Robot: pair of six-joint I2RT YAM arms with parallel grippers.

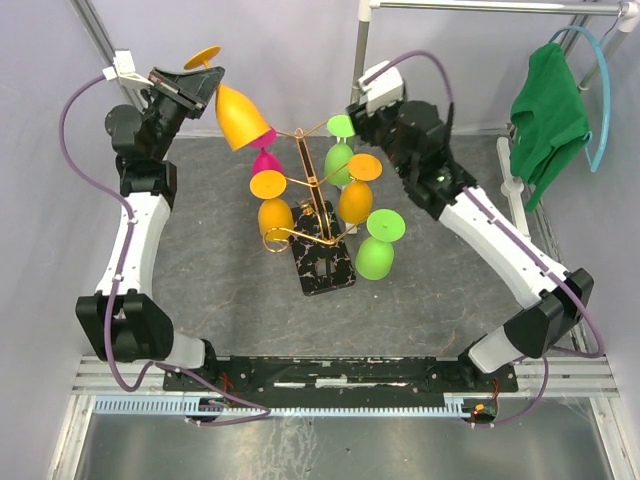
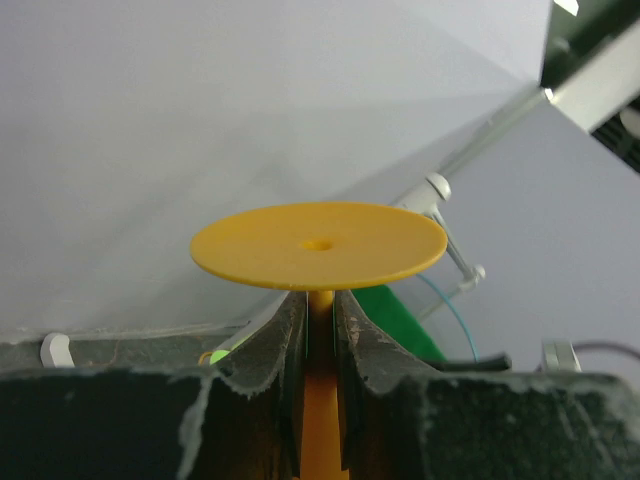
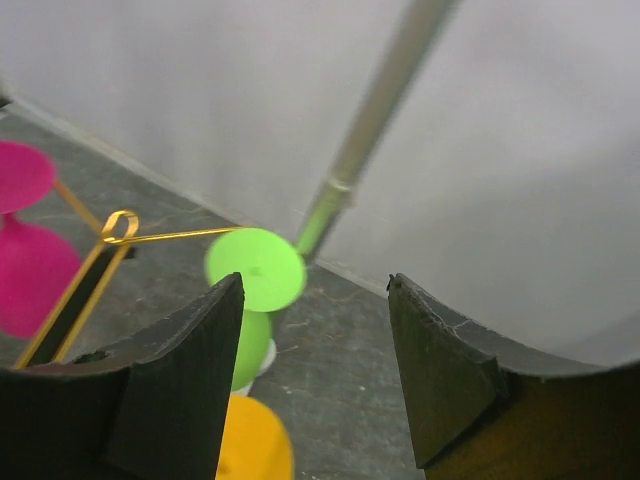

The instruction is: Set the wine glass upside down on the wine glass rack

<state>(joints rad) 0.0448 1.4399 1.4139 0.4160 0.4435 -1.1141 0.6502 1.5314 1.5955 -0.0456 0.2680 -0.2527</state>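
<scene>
My left gripper (image 1: 207,78) is shut on the stem of an orange wine glass (image 1: 240,115), held upside down and tilted, high at the back left of the gold wine glass rack (image 1: 310,190). In the left wrist view the fingers (image 2: 270,350) clamp the stem under the round orange foot (image 2: 318,245). The rack stands on a black marbled base (image 1: 322,265) and carries several upside-down glasses: pink (image 1: 265,160), orange (image 1: 275,212), green (image 1: 375,255). My right gripper (image 1: 352,112) is open and empty behind the rack, near a hanging green glass (image 3: 255,270).
A white pole stand (image 1: 360,50) rises at the back. A green shirt (image 1: 545,115) on a blue hanger (image 1: 600,100) hangs at the right. The grey mat (image 1: 220,290) lies under the rack.
</scene>
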